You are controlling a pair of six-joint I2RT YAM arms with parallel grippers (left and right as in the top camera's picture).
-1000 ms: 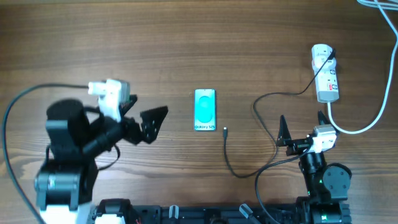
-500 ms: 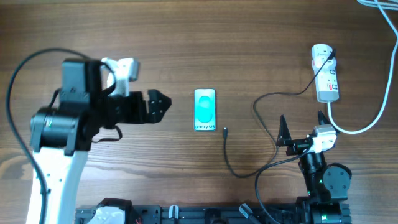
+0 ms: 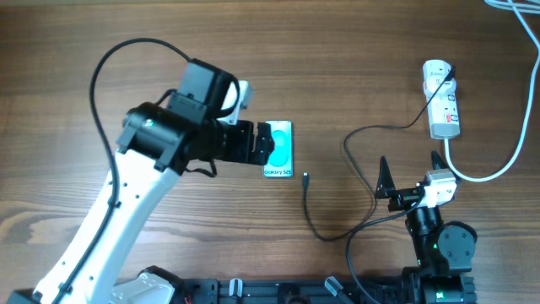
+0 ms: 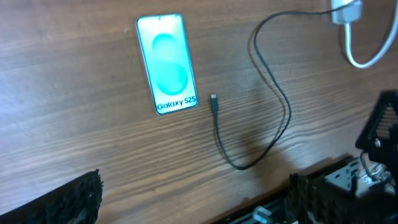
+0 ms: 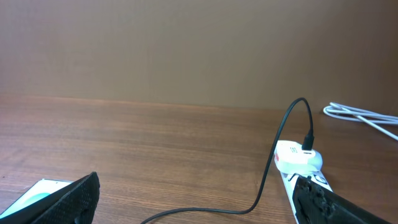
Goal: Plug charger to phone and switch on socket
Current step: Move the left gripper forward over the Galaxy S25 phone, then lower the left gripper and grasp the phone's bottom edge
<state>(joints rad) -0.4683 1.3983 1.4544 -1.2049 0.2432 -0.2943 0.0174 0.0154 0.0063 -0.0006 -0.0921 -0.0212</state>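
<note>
The phone (image 3: pixel 283 157), cyan screen up, lies flat at the table's middle; it also shows in the left wrist view (image 4: pixel 166 63). My left gripper (image 3: pixel 267 143) is open and empty, hovering over the phone's left edge; its fingers (image 4: pixel 193 205) sit at that view's bottom corners. The charger's connector tip (image 3: pixel 305 177) lies just right of the phone, also in the left wrist view (image 4: pixel 213 101), its black cable looping to the socket (image 3: pixel 442 103) at the far right. My right gripper (image 3: pixel 411 173) is open and empty near the front edge, facing the socket (image 5: pixel 298 158).
A thick white cord (image 3: pixel 506 160) curves from the socket off the right edge and shows in the right wrist view (image 5: pixel 360 115). The charger cable loops across the wood (image 3: pixel 325 235) between the phone and the right arm's base (image 3: pixel 439 245).
My left arm has swung from the table's left side rightward until its open gripper is over the phone's left edge. The right arm, phone and cable have not moved.
</note>
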